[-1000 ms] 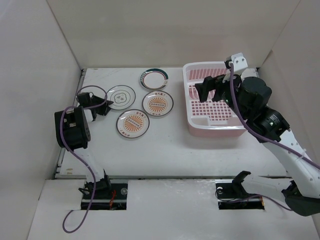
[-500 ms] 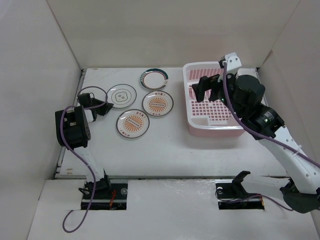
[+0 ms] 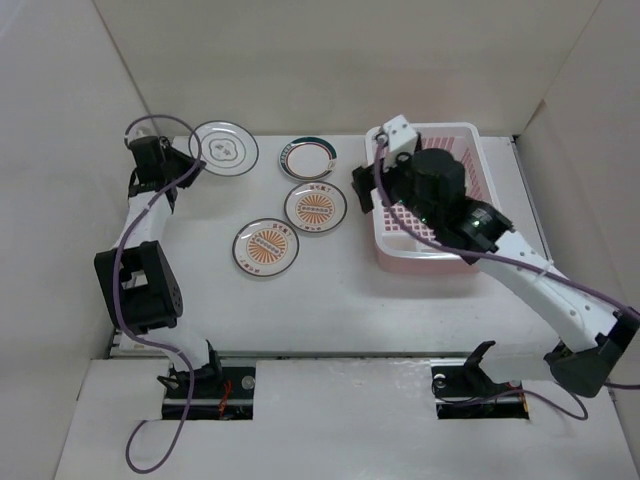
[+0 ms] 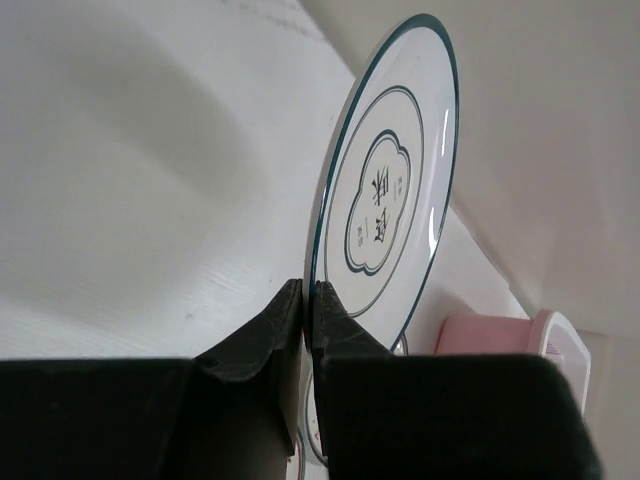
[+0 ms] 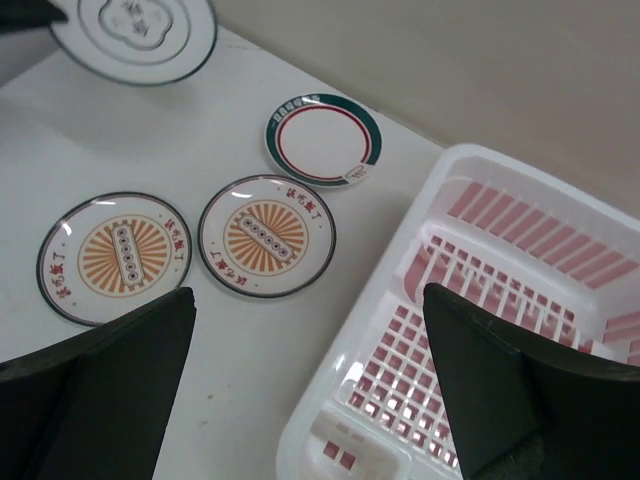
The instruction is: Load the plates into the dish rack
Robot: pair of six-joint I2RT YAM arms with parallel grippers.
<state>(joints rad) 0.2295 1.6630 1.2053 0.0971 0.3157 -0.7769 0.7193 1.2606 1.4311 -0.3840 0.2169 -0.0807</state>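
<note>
My left gripper (image 3: 186, 160) is shut on the rim of the dark-ringed plate (image 3: 224, 147) and holds it lifted at the far left; in the left wrist view the plate (image 4: 385, 190) stands on edge between the shut fingertips (image 4: 308, 292). On the table lie the green-red-rimmed plate (image 3: 307, 158) and two orange sunburst plates (image 3: 316, 206) (image 3: 266, 247). My right gripper (image 3: 362, 187) is open and empty above the left rim of the pink dish rack (image 3: 440, 262). The right wrist view shows the rack (image 5: 400, 240), the plates (image 5: 322, 137) (image 5: 266, 234) (image 5: 115, 256) and the held plate (image 5: 135, 30).
White walls enclose the table on the left, back and right. The left arm's purple cable (image 3: 135, 270) hangs along the left side. The rack holds no plates where it shows.
My left gripper has lifted the ringed plate off the table and carried it back and up to the far left. My right gripper has moved left from over the rack to its left rim.
</note>
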